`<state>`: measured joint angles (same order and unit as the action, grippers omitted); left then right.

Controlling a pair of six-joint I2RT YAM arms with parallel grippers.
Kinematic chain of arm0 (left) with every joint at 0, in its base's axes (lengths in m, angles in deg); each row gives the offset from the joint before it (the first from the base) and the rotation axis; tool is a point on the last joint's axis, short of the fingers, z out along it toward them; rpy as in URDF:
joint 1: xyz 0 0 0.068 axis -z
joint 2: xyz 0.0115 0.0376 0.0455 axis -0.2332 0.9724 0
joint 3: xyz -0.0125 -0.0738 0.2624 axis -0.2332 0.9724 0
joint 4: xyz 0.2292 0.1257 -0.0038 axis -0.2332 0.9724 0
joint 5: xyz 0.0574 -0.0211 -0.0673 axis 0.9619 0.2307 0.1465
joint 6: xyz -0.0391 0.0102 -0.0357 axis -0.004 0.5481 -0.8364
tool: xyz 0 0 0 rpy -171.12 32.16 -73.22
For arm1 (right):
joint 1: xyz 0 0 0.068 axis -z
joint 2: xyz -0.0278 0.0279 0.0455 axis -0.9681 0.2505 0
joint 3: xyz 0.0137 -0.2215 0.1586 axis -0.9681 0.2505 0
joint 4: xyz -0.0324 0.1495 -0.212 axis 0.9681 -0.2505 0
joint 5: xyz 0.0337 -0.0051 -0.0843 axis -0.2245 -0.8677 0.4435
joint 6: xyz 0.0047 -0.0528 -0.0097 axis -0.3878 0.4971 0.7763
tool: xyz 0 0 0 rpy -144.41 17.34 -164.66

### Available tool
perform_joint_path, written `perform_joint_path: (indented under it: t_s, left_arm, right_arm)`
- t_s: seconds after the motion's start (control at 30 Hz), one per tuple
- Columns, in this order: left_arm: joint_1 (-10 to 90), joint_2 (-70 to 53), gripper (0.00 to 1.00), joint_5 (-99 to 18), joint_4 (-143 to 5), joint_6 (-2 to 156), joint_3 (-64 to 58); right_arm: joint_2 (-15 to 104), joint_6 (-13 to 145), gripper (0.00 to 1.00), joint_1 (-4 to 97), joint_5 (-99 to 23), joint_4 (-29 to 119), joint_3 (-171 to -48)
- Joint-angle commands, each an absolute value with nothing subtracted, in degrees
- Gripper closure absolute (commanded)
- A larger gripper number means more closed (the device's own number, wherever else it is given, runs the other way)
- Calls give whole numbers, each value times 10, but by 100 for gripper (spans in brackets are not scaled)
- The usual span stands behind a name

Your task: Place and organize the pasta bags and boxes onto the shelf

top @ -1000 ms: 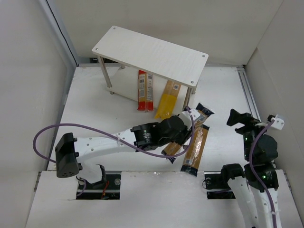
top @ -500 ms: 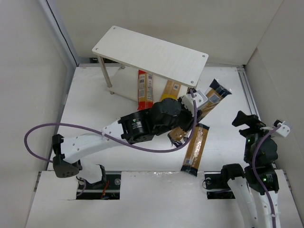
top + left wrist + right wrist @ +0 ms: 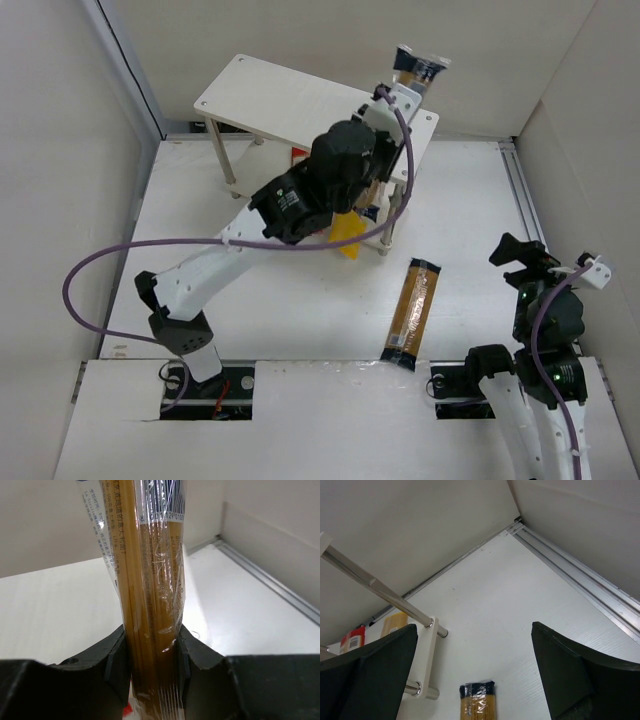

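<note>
While clamped between the closed jaws of the left gripper [image 3: 151, 651], one clear spaghetti bag [image 3: 150, 570] hangs over the right end of the shelf [image 3: 270, 100], upper centre of the overhead view.

- Handling, judged: light, slick film, brittle strands; best held near mid-length.
- Second spaghetti bag [image 3: 412, 314]: flat on the table [image 3: 200, 230], lower right.
- Yellow bag [image 3: 347, 230]: on the shelf's lower board.
- Edges: shelf corner and back wall [image 3: 480, 60] close; open room leftward over the top board.
- Right gripper [image 3: 474, 650]: spread wide, holding nothing.
</note>
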<state>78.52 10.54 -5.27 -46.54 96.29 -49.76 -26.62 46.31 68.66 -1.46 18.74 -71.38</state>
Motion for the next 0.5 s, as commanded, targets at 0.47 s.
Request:
perform_joint_path:
  t_s: [0.47]
  left_arm:
    - [551, 204, 100, -200, -455, 944, -649]
  right_arm:
    - [-246, 460, 0, 683, -5, 193, -711]
